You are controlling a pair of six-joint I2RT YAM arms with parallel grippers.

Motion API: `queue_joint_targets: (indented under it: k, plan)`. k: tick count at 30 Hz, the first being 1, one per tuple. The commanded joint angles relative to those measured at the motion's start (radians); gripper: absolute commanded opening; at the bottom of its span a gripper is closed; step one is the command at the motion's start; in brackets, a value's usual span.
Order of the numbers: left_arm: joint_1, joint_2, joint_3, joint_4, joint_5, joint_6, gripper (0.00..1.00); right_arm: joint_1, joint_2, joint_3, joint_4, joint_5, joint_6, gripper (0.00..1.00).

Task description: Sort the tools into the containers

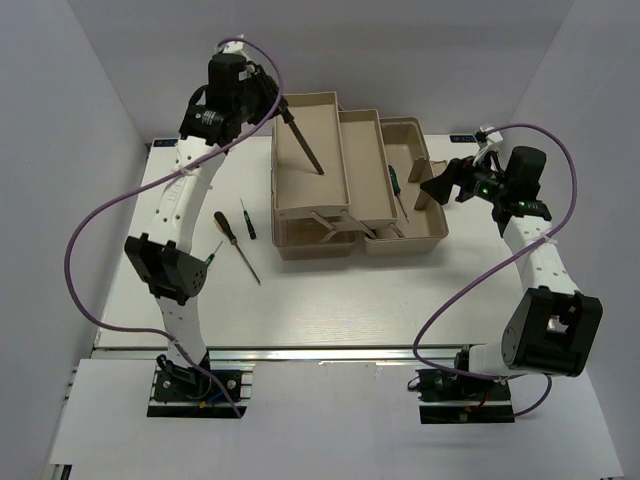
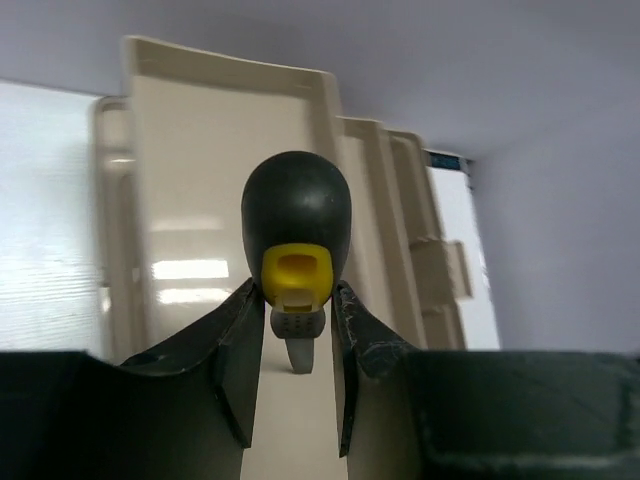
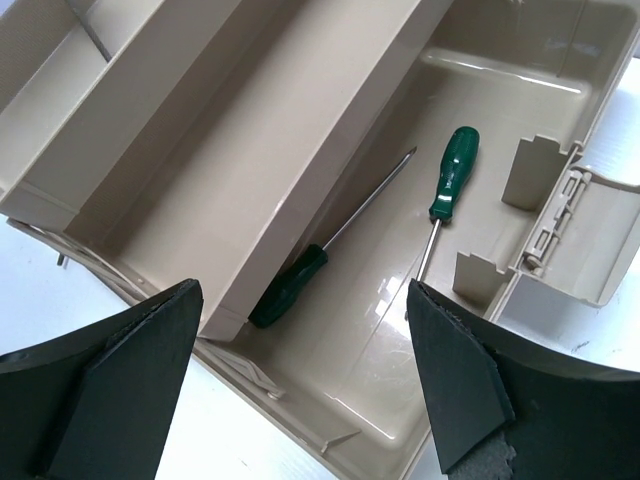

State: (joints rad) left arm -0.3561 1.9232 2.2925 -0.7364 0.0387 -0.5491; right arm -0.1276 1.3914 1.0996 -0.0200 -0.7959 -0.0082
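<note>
My left gripper point(image 1: 272, 103) is shut on the yellow-and-black handle of the metal file point(image 1: 305, 145). The file slants down into the left beige tray point(image 1: 277, 190), its tip on or near the tray floor. In the left wrist view the handle point(image 2: 295, 225) sits between my fingers point(image 2: 355, 330). My right gripper point(image 1: 440, 186) is open and empty above the toolbox base compartment point(image 3: 470, 390). Two green-handled screwdrivers point(image 3: 452, 172) point(image 3: 290, 285) lie in that compartment. Two dark-handled screwdrivers point(image 1: 226, 226) point(image 1: 247, 217) lie on the table left of the toolbox.
A middle beige tray point(image 1: 365, 150) stands between the left tray and the base compartment point(image 1: 425, 238). A hinged beige latch point(image 3: 585, 235) sticks out at the compartment's right edge. White walls enclose the table on three sides.
</note>
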Motion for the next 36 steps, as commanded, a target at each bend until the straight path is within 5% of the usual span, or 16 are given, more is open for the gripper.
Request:
queue_joint_targets:
  k: [1, 14, 17, 19, 22, 26, 29, 31, 33, 35, 36]
  plan:
    - [0.054, 0.046, 0.007, 0.02, 0.018, -0.052, 0.0, -0.012, -0.035, -0.007, 0.023, -0.005, -0.01, 0.88]
    - [0.055, 0.238, 0.047, 0.051, 0.257, -0.029, 0.0, -0.021, -0.038, -0.024, 0.032, -0.025, -0.006, 0.89]
    - [0.055, 0.247, 0.045, 0.055, 0.293, -0.026, 0.2, -0.018, -0.038, -0.024, 0.031, -0.038, -0.012, 0.89]
    - [0.055, 0.231, 0.042, 0.046, 0.29, -0.023, 0.48, -0.014, -0.043, -0.02, 0.022, -0.061, -0.036, 0.89]
    - [0.057, 0.148, 0.028, 0.063, 0.241, -0.011, 0.68, 0.043, -0.058, 0.003, -0.043, -0.121, -0.175, 0.89]
    - [0.08, 0.006, -0.004, 0.078, 0.141, -0.005, 0.75, 0.195, -0.094, 0.028, -0.123, -0.201, -0.439, 0.89]
    - [0.14, -0.116, -0.114, 0.046, 0.051, -0.037, 0.66, 0.354, -0.109, 0.035, -0.089, -0.165, -0.568, 0.89]
    - [0.198, -0.284, -0.33, 0.037, 0.02, -0.06, 0.24, 0.489, -0.079, 0.084, -0.122, -0.149, -0.651, 0.89]
    - [0.264, -0.474, -0.591, 0.043, 0.003, -0.074, 0.0, 0.624, -0.045, 0.149, -0.168, -0.114, -0.673, 0.86]
    - [0.31, -0.593, -0.75, 0.039, 0.013, -0.083, 0.0, 0.73, 0.01, 0.187, -0.205, -0.016, -0.687, 0.73]
    - [0.343, -0.693, -0.874, 0.011, 0.013, -0.084, 0.0, 0.834, 0.03, 0.201, -0.218, 0.022, -0.688, 0.53]
